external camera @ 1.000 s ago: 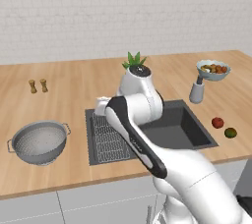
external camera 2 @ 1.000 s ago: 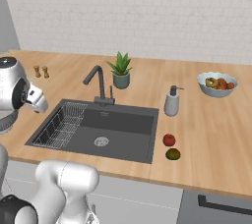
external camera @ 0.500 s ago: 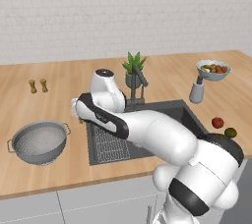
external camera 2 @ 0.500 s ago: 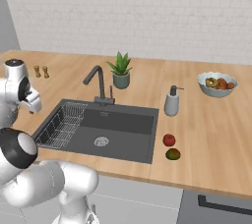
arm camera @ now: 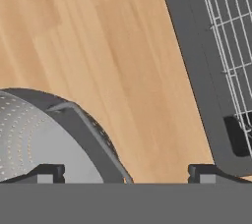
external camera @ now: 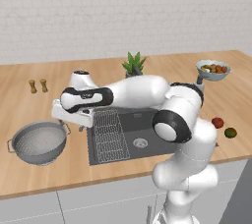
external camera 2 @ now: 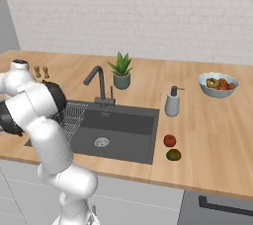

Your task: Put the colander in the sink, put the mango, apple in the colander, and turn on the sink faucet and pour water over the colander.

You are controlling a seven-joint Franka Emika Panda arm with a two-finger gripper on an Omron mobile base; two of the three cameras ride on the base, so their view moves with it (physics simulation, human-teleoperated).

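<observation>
Colander [external camera: 38, 142] sits on the tabletop [external camera: 29, 110] left of the sink [external camera: 147, 134], apart from it, empty and upright. End effector [arm camera: 125, 171] hangs over the bare wood between colander rim and sink edge, fingertips [arm camera: 47, 173] spread wide, nothing between them.

Risks, left to right:
- The near handle [arm camera: 83, 120] and rim lie under 1 fingertip only. Closing from this offset would likely pinch the thin rim at an angle, and the colander could tip or skid across the wood.
- A descent without recentring may land a fingertip on the rim and shove the colander away.
- The rack [external camera: 109, 134] fills the sink's left part. A colander set down on its edge could rest tilted.
- Apple [external camera: 217, 122] and mango [external camera: 230, 132] lie close together right of the sink, near the tabletop's front edge; a careless grasp on 1 may knock the other off.
- Faucet [external camera 2: 98, 83] not yet touched.
</observation>
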